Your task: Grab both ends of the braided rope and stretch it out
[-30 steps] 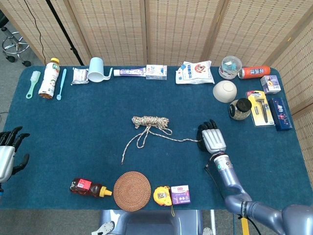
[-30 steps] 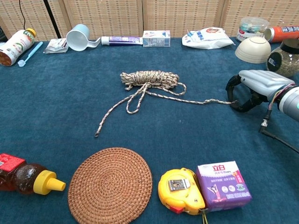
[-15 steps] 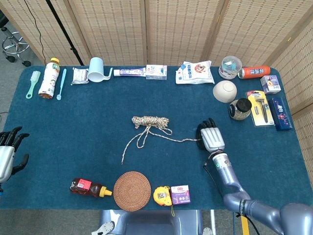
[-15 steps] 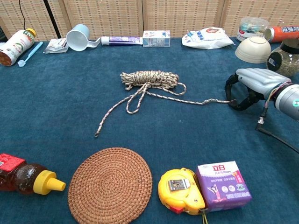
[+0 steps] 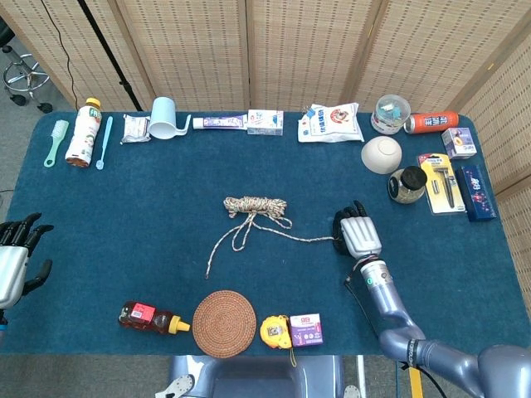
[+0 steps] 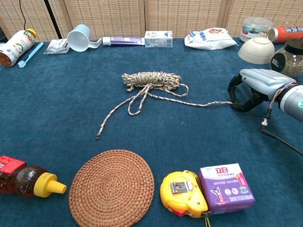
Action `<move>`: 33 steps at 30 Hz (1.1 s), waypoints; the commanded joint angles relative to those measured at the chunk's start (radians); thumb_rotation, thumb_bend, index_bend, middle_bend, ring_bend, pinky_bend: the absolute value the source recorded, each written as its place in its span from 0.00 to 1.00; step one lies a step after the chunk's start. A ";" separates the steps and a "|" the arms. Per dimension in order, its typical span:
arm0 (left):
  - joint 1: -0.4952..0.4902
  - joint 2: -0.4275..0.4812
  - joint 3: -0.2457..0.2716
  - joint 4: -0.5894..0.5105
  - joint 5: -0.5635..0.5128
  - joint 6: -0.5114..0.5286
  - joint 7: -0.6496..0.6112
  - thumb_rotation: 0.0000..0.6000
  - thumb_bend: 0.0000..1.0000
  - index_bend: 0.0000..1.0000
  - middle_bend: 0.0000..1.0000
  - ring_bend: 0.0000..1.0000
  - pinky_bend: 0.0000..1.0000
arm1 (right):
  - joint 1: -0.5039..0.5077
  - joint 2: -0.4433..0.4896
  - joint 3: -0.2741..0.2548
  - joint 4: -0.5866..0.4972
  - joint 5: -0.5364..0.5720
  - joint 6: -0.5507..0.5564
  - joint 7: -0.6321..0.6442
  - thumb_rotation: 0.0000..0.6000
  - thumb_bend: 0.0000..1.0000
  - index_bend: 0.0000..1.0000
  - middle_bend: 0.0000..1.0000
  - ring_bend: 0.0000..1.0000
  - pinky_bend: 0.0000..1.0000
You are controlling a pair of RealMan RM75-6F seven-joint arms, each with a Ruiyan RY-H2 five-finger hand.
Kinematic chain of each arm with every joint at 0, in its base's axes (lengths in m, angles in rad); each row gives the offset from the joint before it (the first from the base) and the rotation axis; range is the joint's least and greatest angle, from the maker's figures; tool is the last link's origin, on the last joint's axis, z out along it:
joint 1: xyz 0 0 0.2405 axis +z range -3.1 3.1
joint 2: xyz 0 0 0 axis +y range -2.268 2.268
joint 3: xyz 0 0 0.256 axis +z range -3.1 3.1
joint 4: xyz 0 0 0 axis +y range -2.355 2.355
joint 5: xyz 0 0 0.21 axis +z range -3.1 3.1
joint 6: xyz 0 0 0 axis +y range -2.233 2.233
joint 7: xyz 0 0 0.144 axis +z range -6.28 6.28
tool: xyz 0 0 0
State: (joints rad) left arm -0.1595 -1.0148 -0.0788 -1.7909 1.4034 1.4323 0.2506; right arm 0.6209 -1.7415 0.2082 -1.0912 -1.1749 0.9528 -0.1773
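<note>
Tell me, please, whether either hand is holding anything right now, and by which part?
The right hand curls at one end of the braided rope, but whether it grips cannot be told. The left hand holds nothing.

braided rope [image 5: 255, 209] coiled mid-table, ends trailing.

Our right hand [image 6: 258, 85] wears a pale silver-grey shell over its back, with black fingers [image 6: 235, 86] beneath; a thin black cable [image 6: 284, 140] trails from the wrist, behind a glossy grey forearm [image 5: 390, 308] carrying a small green mark. Our left hand [image 5: 15, 261] matches — grey shell, black fingers.
</note>
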 commanded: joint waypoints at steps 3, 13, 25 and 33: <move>-0.003 -0.002 0.003 0.001 0.004 -0.006 0.001 1.00 0.36 0.25 0.15 0.16 0.13 | -0.008 0.018 0.001 -0.028 -0.004 0.018 -0.002 1.00 0.51 0.62 0.35 0.19 0.00; -0.062 -0.005 0.017 0.019 0.077 -0.077 0.038 1.00 0.36 0.25 0.15 0.17 0.13 | -0.030 0.076 -0.002 -0.141 -0.031 0.075 -0.015 1.00 0.51 0.62 0.35 0.19 0.00; -0.295 -0.098 0.043 0.197 0.297 -0.315 -0.091 1.00 0.36 0.28 0.13 0.17 0.12 | -0.057 0.117 -0.012 -0.247 -0.030 0.122 -0.055 1.00 0.51 0.62 0.35 0.19 0.00; -0.422 -0.193 0.084 0.336 0.415 -0.392 -0.232 1.00 0.37 0.33 0.01 0.03 0.08 | -0.061 0.125 -0.013 -0.261 -0.016 0.125 -0.072 1.00 0.51 0.62 0.35 0.19 0.00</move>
State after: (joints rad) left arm -0.5511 -1.1805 -0.0094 -1.4830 1.7974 1.0652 0.0470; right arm 0.5603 -1.6165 0.1953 -1.3516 -1.1920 1.0782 -0.2487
